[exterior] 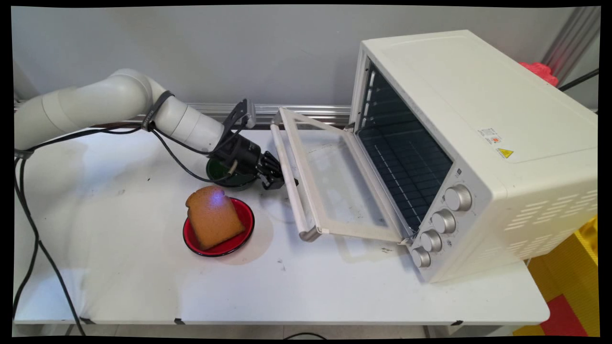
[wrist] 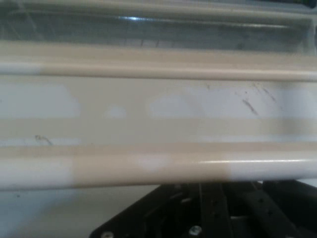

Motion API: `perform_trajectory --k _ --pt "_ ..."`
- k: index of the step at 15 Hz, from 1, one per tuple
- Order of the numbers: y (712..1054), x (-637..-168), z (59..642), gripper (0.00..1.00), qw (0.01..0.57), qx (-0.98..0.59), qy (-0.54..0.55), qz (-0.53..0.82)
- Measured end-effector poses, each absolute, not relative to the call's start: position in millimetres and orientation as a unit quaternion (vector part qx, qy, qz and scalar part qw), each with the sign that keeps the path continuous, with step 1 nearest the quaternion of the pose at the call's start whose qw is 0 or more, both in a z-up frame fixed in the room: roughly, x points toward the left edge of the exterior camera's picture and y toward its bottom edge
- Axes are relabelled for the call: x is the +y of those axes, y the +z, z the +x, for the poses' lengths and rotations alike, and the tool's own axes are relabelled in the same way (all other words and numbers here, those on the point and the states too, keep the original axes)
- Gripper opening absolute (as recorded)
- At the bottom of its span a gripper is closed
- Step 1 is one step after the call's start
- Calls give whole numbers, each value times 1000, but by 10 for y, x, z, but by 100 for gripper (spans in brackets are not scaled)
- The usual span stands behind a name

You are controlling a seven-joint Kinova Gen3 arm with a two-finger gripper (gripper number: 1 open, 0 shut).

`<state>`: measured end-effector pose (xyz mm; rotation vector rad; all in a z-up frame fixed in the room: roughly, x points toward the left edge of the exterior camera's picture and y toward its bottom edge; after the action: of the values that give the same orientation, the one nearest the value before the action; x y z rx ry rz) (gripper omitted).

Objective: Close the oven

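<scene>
Reaching low over the white table, the black claw is pressing up against the handle bar of the toaster oven, whose door is lying open; whether it is clenched cannot be told. Just behind the claw a dark green bowl is sitting, and nearby a toast slice is resting on a red plate.

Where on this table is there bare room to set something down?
Bare: the table left of and in front of the red plate with toast. Crowded: the gripper, green bowl and the toaster oven's open door.
</scene>
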<state>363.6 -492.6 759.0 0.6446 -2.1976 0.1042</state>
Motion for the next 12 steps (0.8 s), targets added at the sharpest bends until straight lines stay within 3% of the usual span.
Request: perform_trajectory --k 12 --pt "7942 -5106 3568 0 458 -852 51 249"
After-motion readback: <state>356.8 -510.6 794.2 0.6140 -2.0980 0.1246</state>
